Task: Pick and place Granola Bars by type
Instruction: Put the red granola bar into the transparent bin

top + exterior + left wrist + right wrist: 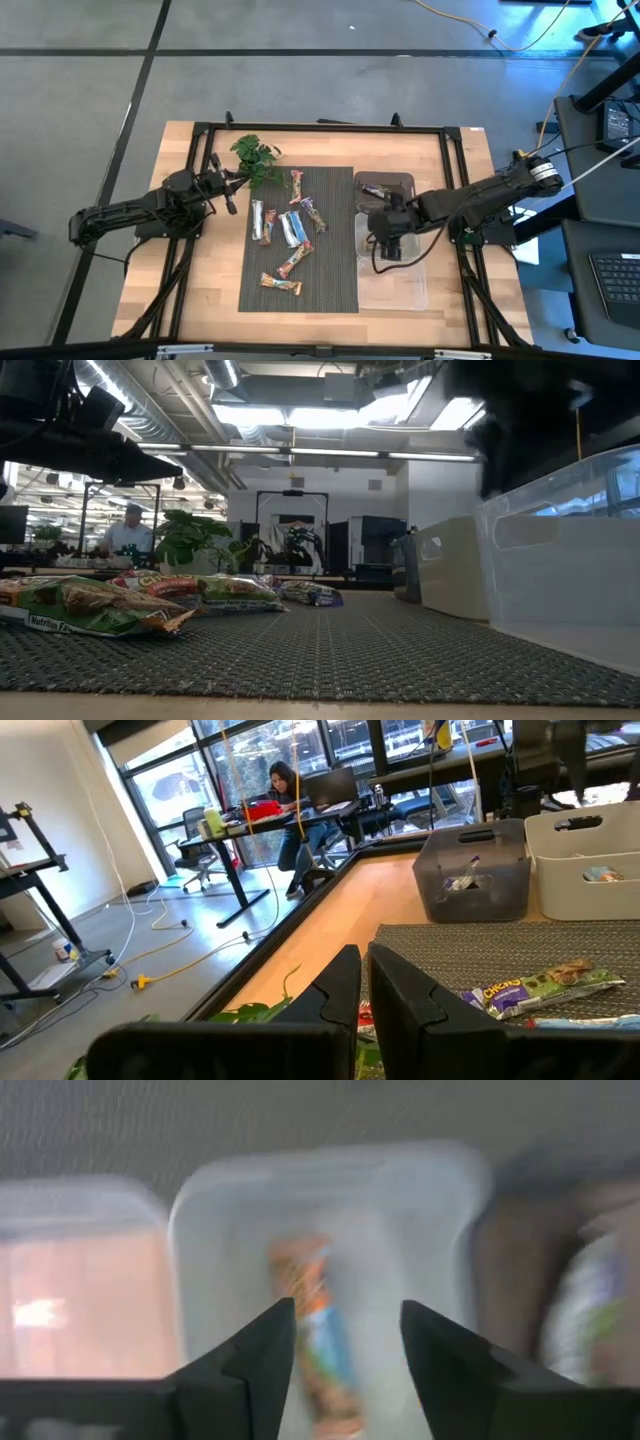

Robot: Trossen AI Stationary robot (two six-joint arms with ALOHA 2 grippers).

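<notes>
Several granola bars (292,230) lie scattered on the dark mat (335,260); they show close up in the low view (90,605). One more bar (375,190) lies in the dark bin (385,182). An orange-and-blue bar (320,1340) rests on the floor of a pale bin (210,1210). My right gripper (345,1315) hangs open above that bar, a finger on either side, apart from it; the high view shows it over the pale bin (385,240). My left gripper (365,985) is shut and waits beside the green sprig (255,155), at the mat's far left corner (232,182).
A clear bin (395,285) stands nearer than the pale one under my right gripper. The left wrist view shows the dark bin (475,875) and the pale bin (590,860) beyond the mat. Black frame rails (200,135) run around the table. A person (285,795) sits at a desk far off.
</notes>
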